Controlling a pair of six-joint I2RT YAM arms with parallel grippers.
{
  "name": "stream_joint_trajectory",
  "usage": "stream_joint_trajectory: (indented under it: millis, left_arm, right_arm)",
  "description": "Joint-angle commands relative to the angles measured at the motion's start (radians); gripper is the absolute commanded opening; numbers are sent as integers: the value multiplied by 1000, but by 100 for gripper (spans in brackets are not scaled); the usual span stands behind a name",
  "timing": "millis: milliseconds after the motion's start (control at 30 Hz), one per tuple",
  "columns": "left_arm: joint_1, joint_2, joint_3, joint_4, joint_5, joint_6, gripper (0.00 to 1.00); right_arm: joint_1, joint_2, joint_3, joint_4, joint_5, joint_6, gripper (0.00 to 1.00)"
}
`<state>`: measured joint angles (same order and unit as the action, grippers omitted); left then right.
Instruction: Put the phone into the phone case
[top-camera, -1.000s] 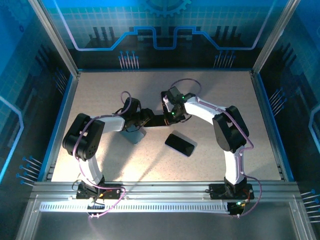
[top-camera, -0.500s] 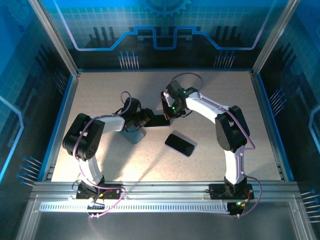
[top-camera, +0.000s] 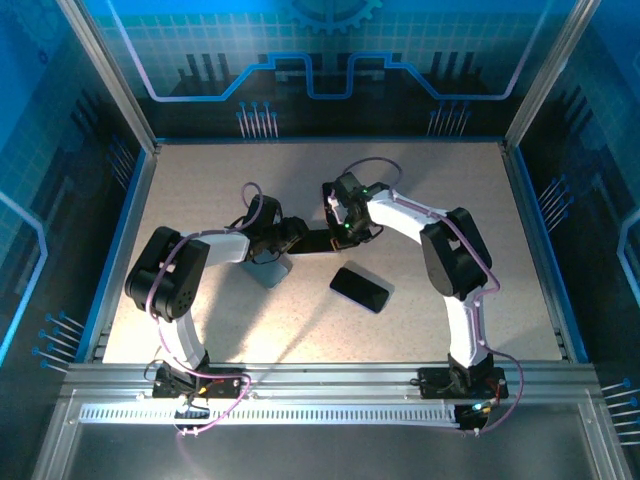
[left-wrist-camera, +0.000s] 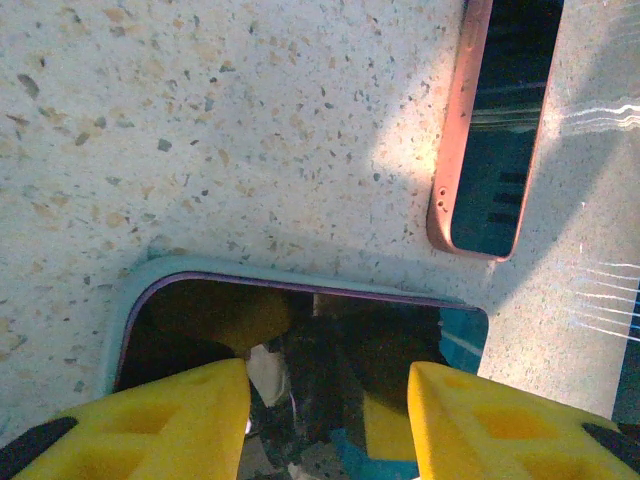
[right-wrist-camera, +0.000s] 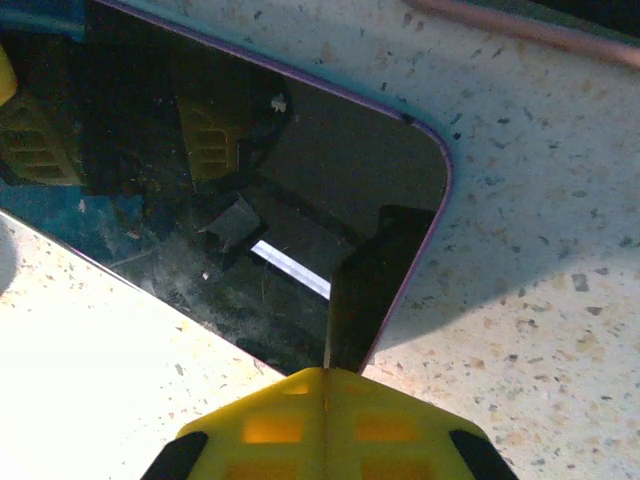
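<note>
Seen from above, the glossy pink-rimmed phone (top-camera: 360, 288) is laid diagonally, upper left to lower right. The left gripper (left-wrist-camera: 325, 378) is parted, the right gripper (right-wrist-camera: 325, 380) closed.

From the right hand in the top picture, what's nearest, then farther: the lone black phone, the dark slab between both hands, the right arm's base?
1. Dark slab, right at the right hand's tip.
2. Black phone, lying toward the front.
3. Right arm's base, front edge, far right.
</note>
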<state>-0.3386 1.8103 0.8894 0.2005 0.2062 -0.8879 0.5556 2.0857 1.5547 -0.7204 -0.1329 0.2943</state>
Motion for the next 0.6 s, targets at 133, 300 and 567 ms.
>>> stream_joint_trajectory:
  millis: [133, 300, 567]
  left_arm:
    - [3, 48, -30, -138, -57, 12, 47]
    - [3, 49, -32, -139, -60, 13, 48]
    - [3, 61, -40, -125, -56, 6, 48]
  right_arm:
    - [1, 43, -17, 7, -27, 6, 0]
    - [5, 67, -31, 8, -11, 0, 0]
    - [53, 139, -140, 28, 38, -3, 0]
